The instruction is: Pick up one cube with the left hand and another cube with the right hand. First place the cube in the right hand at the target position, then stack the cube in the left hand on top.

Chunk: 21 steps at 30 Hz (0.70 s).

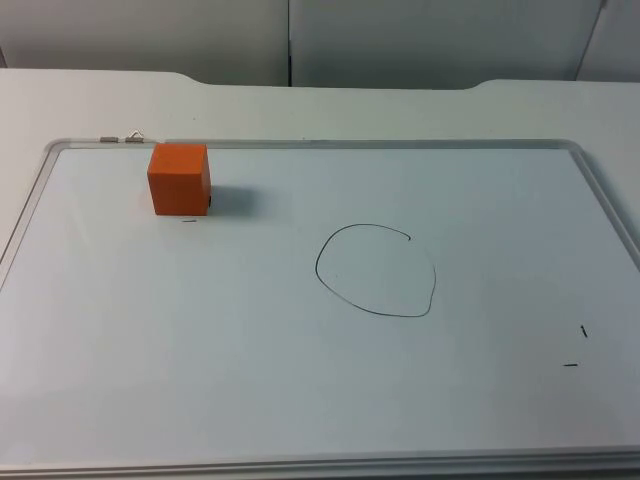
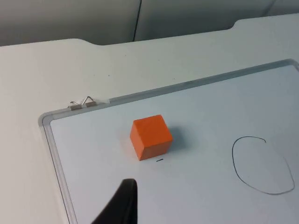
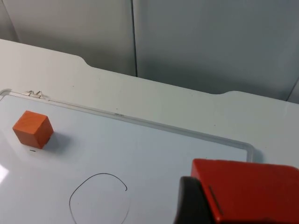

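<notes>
An orange cube [image 1: 180,178] rests on the whiteboard [image 1: 120,360] near its far left corner. In the left wrist view, this cube [image 2: 150,136] lies a short way ahead of my left gripper [image 2: 122,210], which hangs above the board without touching it. My right gripper [image 3: 243,207] is shut on a red cube [image 3: 247,186], held in the air above the board's right side. A hand-drawn black circle [image 1: 377,270] marks the board's middle; it holds nothing. The orange cube [image 3: 32,129] and the circle [image 3: 99,198] also appear in the right wrist view.
The whiteboard has a raised metal frame [image 1: 30,210] and two binder clips [image 1: 122,137] at its far left corner. Small black pen marks [image 1: 578,345] sit near the front right. A grey partition wall [image 1: 300,40] closes the table's far end.
</notes>
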Each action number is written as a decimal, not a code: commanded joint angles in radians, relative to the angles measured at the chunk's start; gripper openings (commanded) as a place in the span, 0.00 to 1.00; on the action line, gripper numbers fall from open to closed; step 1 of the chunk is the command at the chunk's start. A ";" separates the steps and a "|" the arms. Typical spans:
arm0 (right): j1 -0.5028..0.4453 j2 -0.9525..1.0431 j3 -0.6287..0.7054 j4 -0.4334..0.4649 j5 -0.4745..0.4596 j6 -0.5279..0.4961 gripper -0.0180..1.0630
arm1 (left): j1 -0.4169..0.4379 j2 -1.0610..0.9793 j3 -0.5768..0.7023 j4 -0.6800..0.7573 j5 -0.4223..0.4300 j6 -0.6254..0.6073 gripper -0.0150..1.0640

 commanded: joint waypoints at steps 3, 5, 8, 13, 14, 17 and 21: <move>0.004 -0.003 -0.001 0.003 -0.025 -0.007 0.01 | -0.021 0.122 -0.068 -0.033 -0.063 0.011 0.99; 0.004 -0.003 -0.001 0.003 -0.027 -0.007 0.01 | -0.039 0.148 -0.079 -0.030 -0.089 0.011 0.99; 0.004 -0.003 -0.001 0.003 -0.027 -0.007 0.01 | -0.127 0.222 -0.091 -0.028 -0.192 0.001 0.99; 0.004 -0.003 -0.001 0.003 -0.027 -0.007 0.01 | -0.250 0.360 -0.091 -0.017 -0.369 -0.053 0.99; 0.004 -0.003 -0.001 0.003 -0.027 -0.007 0.01 | -0.271 0.394 -0.094 -0.003 -0.395 -0.077 0.99; 0.004 -0.003 -0.001 0.003 -0.027 -0.007 0.01 | -0.304 0.462 -0.103 0.001 -0.432 -0.092 0.99; 0.004 -0.003 -0.001 0.003 -0.027 -0.007 0.01 | -0.333 0.572 -0.154 0.046 -0.439 -0.166 0.99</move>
